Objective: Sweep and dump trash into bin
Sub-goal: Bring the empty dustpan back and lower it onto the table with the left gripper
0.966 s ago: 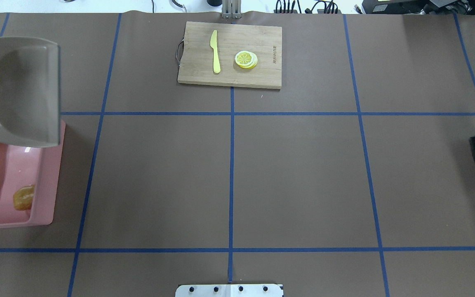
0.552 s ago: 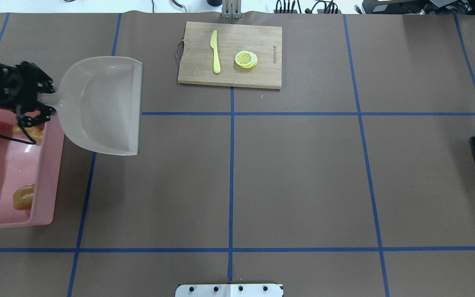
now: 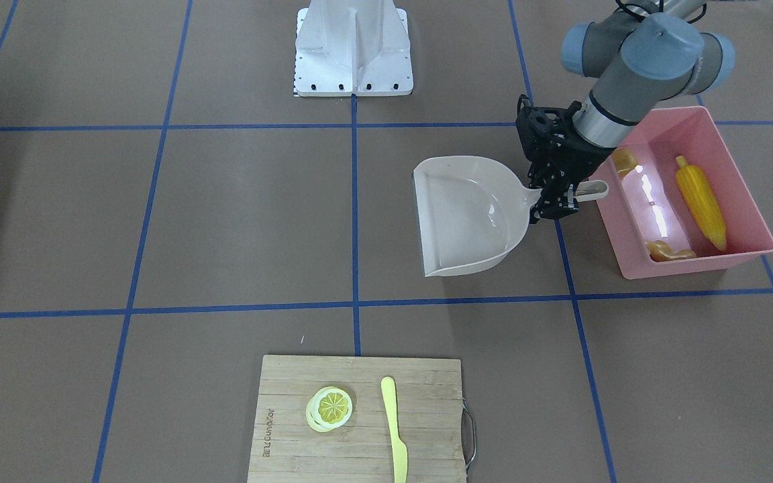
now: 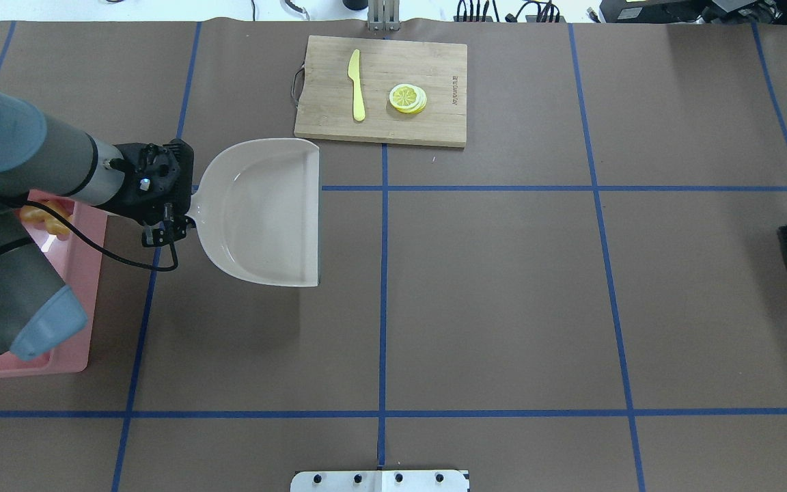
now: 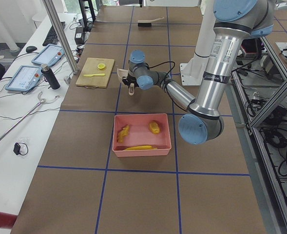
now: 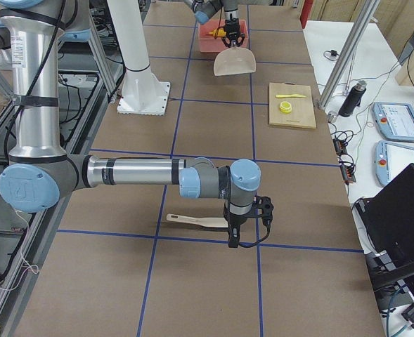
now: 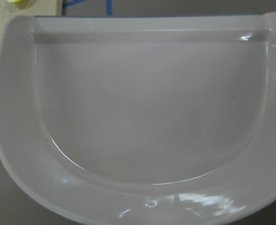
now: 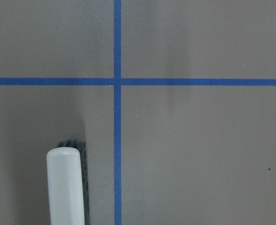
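Corn cob (image 3: pixel 700 199), potato (image 3: pixel 623 163) and ginger root (image 3: pixel 670 252) all lie inside pink bin (image 3: pixel 698 263), just beside my left gripper (image 3: pixel 554 203). My fingers (image 3: pixel 549 209) clamp tight on dustpan (image 3: pixel 470 215) handle. Pan is empty, on opposite side of fingers from bin, mouth facing away. My right gripper (image 6: pixel 235 235) is well apart, at brush (image 6: pixel 192 221) handle. It is open, gripping nothing.

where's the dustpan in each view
Front-facing: dustpan right of centre, beside the bin.
Overhead: dustpan left of centre.
Exterior left: dustpan small, upper middle.
Exterior right: dustpan at top centre.
Left wrist: dustpan fills the frame.
Right wrist: not in it.
Landmark: the cutting board, seen in all but the right wrist view.
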Controlling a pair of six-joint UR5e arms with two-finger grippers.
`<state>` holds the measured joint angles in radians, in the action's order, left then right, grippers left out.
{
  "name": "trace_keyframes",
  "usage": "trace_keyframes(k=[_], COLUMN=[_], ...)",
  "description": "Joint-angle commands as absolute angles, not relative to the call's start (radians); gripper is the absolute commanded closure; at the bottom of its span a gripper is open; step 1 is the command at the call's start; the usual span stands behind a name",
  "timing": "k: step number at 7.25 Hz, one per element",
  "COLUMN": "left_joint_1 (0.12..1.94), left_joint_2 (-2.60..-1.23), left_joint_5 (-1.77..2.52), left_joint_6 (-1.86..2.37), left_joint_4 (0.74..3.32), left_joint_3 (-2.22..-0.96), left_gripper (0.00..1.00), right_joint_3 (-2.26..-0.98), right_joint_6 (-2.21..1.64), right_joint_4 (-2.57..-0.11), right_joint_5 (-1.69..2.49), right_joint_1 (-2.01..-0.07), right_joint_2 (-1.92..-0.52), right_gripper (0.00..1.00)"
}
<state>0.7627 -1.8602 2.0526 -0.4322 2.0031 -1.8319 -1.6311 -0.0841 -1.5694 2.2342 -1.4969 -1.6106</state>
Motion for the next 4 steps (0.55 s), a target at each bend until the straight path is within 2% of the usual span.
trace_keyframes(k=[1,4], left_joint_1=[0.701,0.64], left_joint_2=[-1.876,-1.988], left_joint_5=[2.052,2.052], left_joint_6=[-0.4,-0.414], left_joint_4=[1.999,1.993], left_joint_3=[-1.801,-1.686], left_gripper=[1.0,1.0], right_joint_3=[-1.567,-1.577], right_joint_6=[-0.084,-0.078], right_joint_4=[-1.563,-1.563], right_joint_5=[2.265,2.27], right_joint_1=[-1.491,-1.488], right_joint_2=[-1.603,-1.575], right_gripper=[0.0,0.0])
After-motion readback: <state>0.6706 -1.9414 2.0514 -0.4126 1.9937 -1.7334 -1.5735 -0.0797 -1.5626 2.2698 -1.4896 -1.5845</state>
